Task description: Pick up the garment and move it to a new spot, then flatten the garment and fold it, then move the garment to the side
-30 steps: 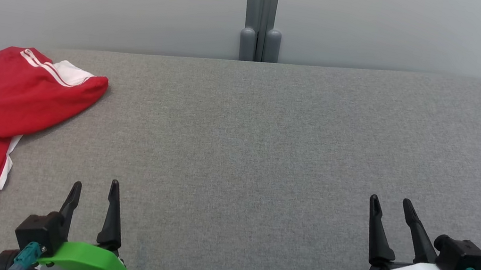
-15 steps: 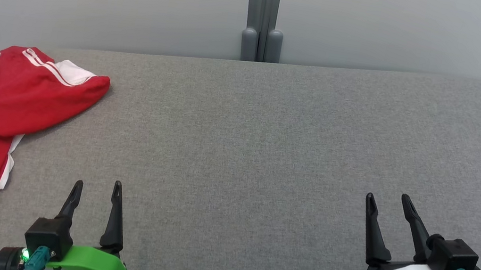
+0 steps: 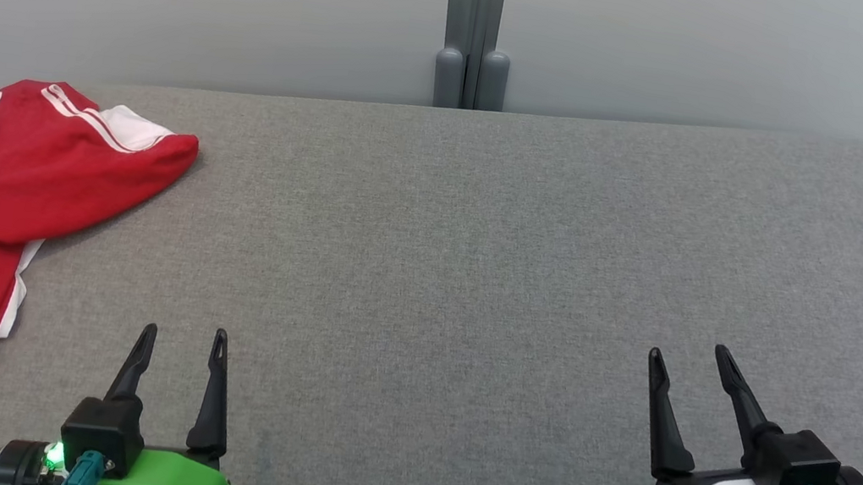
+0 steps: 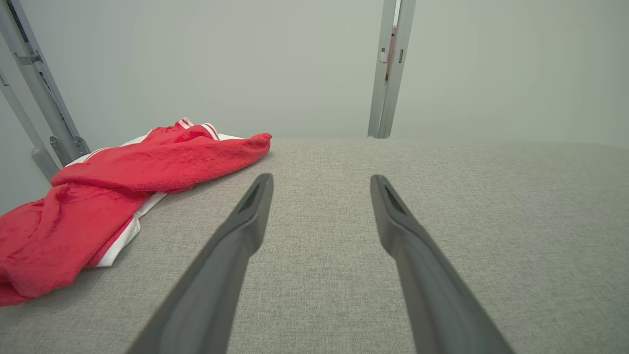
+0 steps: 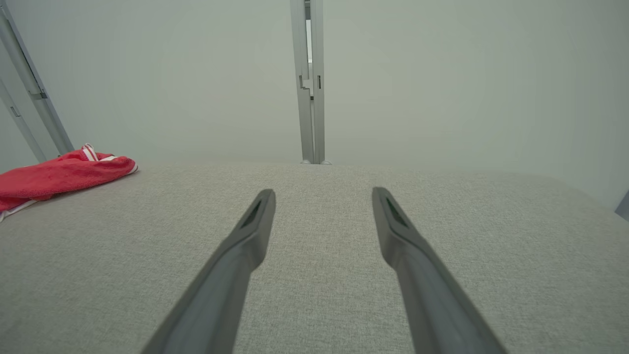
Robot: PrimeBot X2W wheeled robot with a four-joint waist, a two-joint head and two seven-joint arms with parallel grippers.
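The soft red garment with white side stripes (image 3: 2,195) lay at the far left edge of the grey fabric-covered worktop (image 3: 483,242), doubled over on itself and rumpled, one end reaching past the picture's edge. The left claw (image 3: 185,330) hovered near it but clear of the cloth, fingers apart and empty. The right claw (image 3: 686,352) hung well apart over bare fabric, also spread and holding nothing. By my reading the cloth was too rumpled for a finished fold, so picking up, flattening, folding and setting aside probably all remained.

Open surface (image 3: 483,242) — garment (image 3: 23,169) far left
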